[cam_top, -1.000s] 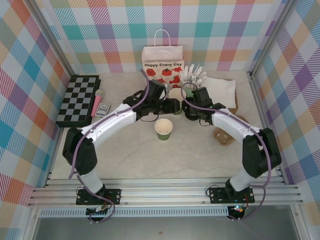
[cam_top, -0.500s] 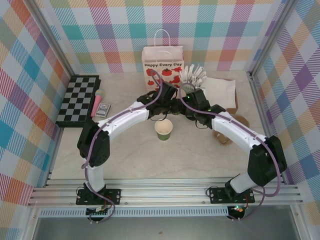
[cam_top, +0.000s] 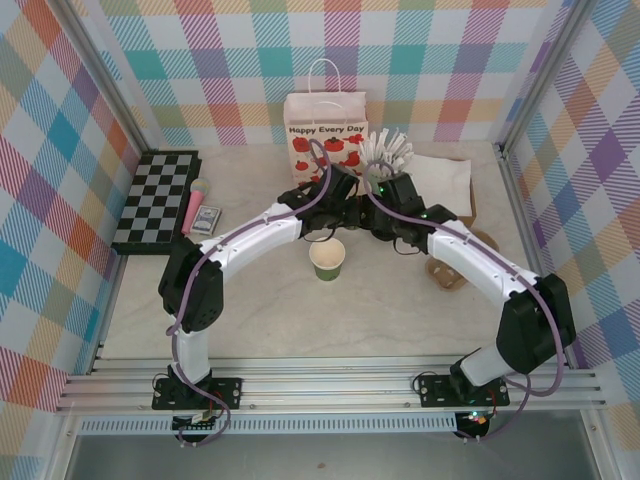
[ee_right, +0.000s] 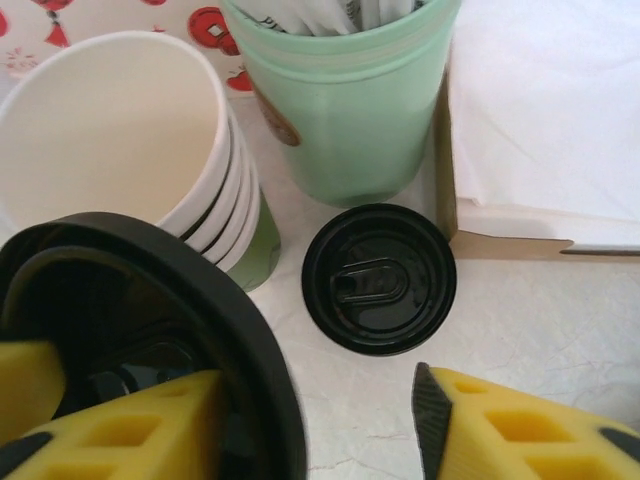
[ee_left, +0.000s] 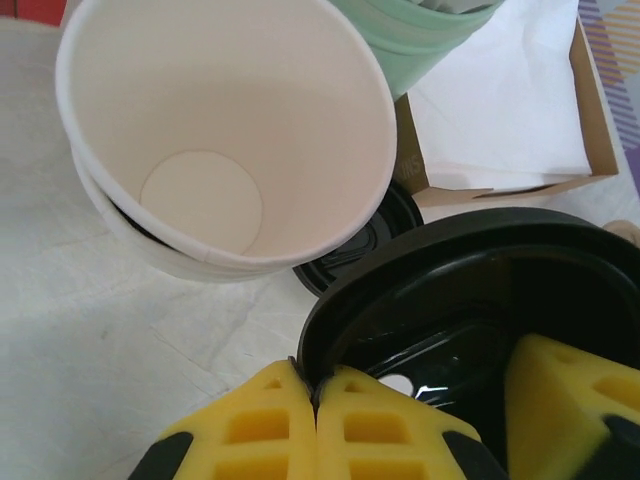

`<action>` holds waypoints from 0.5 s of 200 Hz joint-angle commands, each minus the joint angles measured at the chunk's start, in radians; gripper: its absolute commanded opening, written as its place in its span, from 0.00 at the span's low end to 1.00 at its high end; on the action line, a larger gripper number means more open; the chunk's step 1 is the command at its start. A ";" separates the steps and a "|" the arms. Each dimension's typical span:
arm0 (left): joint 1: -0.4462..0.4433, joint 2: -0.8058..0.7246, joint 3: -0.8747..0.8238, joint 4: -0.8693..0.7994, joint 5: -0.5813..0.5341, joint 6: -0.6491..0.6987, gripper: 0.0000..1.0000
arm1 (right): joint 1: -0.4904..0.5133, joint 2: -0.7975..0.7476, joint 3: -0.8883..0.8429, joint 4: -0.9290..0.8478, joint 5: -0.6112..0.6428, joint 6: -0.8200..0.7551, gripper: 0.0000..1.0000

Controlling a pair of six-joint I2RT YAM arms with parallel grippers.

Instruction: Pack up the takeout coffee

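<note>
The takeout coffee cup (cam_top: 327, 258), green paper with a pale inside, stands open-topped on the table in front of both grippers. Behind it, my left gripper (ee_left: 317, 380) is shut on the rim of a black plastic lid (ee_left: 470, 290). My right gripper (ee_right: 318, 400) is open. Its left finger (ee_right: 130, 425) sits against that same lid (ee_right: 170, 310), and its right finger is well clear. In the top view the two grippers meet at the lid, left gripper (cam_top: 340, 210) and right gripper (cam_top: 372, 212). The white paper bag (cam_top: 325, 130) stands upright at the back.
Another black lid (ee_right: 378, 278) lies flat on the table beside stacked green cups (ee_right: 110, 130). A mint cup of white wrapped sticks (ee_right: 340, 100) and a box of napkins (cam_top: 442, 185) are behind. A chessboard (cam_top: 155, 198) lies left, a brown cup carrier (cam_top: 448, 268) right.
My left arm moved a little and closed on the lid's rim. My right gripper, shut on the lid before, has opened.
</note>
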 commanded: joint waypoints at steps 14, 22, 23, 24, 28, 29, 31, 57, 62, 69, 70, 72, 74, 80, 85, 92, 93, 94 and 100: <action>-0.012 -0.091 -0.006 -0.023 -0.018 0.234 0.00 | -0.069 -0.070 0.069 -0.134 -0.274 -0.169 0.56; -0.012 -0.101 -0.006 -0.039 -0.022 0.259 0.00 | -0.070 -0.074 0.093 -0.173 -0.297 -0.204 0.55; -0.011 -0.103 -0.006 -0.040 -0.022 0.262 0.00 | -0.070 -0.074 0.093 -0.173 -0.297 -0.204 0.55; -0.012 -0.104 -0.006 -0.041 -0.022 0.265 0.00 | -0.070 -0.075 0.096 -0.177 -0.300 -0.207 0.54; -0.012 -0.109 -0.007 -0.046 -0.019 0.271 0.00 | -0.070 -0.075 0.105 -0.193 -0.312 -0.217 0.53; -0.012 -0.110 -0.007 -0.047 -0.020 0.273 0.00 | -0.070 -0.074 0.110 -0.199 -0.318 -0.221 0.53; -0.013 -0.113 -0.008 -0.048 -0.020 0.276 0.00 | -0.070 -0.073 0.113 -0.202 -0.320 -0.223 0.53; -0.012 -0.150 -0.036 -0.019 0.004 0.280 0.00 | -0.069 -0.059 0.156 -0.247 -0.333 -0.231 0.43; -0.013 -0.156 -0.042 -0.011 0.005 0.277 0.00 | -0.070 -0.058 0.155 -0.243 -0.334 -0.231 0.42; -0.012 -0.165 -0.051 0.003 0.006 0.273 0.00 | -0.070 -0.057 0.153 -0.237 -0.333 -0.229 0.42; -0.012 -0.167 -0.052 0.004 0.005 0.272 0.00 | -0.070 -0.056 0.153 -0.237 -0.333 -0.229 0.42; -0.013 -0.169 -0.054 0.006 0.006 0.270 0.00 | -0.070 -0.056 0.153 -0.237 -0.333 -0.230 0.42; -0.012 -0.170 -0.055 0.010 0.005 0.269 0.00 | -0.070 -0.056 0.153 -0.235 -0.333 -0.230 0.42; -0.014 -0.176 -0.059 0.017 0.006 0.263 0.00 | -0.070 -0.055 0.154 -0.233 -0.333 -0.231 0.42; -0.013 -0.180 -0.062 0.024 0.009 0.264 0.00 | -0.070 -0.053 0.154 -0.231 -0.331 -0.228 0.41; -0.013 -0.185 -0.065 0.030 0.016 0.262 0.00 | -0.070 -0.053 0.153 -0.227 -0.335 -0.227 0.39; -0.013 -0.185 -0.066 0.030 0.016 0.262 0.00 | -0.070 -0.052 0.153 -0.225 -0.336 -0.227 0.39; -0.013 -0.186 -0.066 0.032 0.017 0.262 0.00 | -0.070 -0.053 0.153 -0.224 -0.338 -0.227 0.39; -0.012 -0.190 -0.070 0.040 0.026 0.263 0.00 | -0.070 -0.053 0.153 -0.219 -0.353 -0.228 0.38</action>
